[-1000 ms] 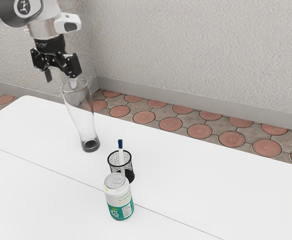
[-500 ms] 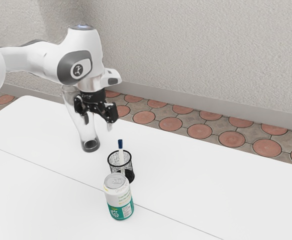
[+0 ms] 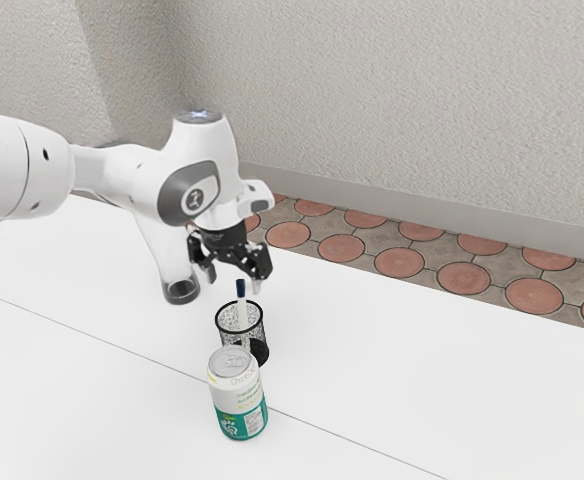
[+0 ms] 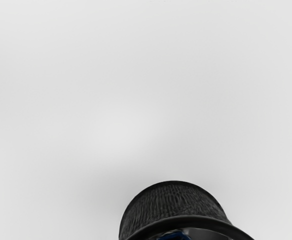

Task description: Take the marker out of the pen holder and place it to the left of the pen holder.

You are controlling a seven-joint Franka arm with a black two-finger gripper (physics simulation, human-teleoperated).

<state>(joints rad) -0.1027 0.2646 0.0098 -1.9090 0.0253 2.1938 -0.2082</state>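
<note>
My gripper (image 3: 234, 282) is open in the exterior view, its two fingers spread just above the pen holder, with the marker's cap between or close behind them. The marker (image 3: 241, 290), white with a dark blue cap, stands upright in the black mesh pen holder (image 3: 257, 350) on the white table. In the wrist view the pen holder (image 4: 173, 202) appears at the lower edge, and the blue end of the marker (image 4: 174, 235) is visible inside its rim.
A white and green can (image 3: 238, 400) stands right beside the pen holder, on the camera's side. The tall glass (image 3: 181, 291) is behind the arm, toward the exterior view's left. Both stand on the white table (image 3: 392, 370).
The arm has swung toward the exterior view's right and come down, from above the tall glass to just over the pen holder. Marker, holder, can and glass have stayed put.
</note>
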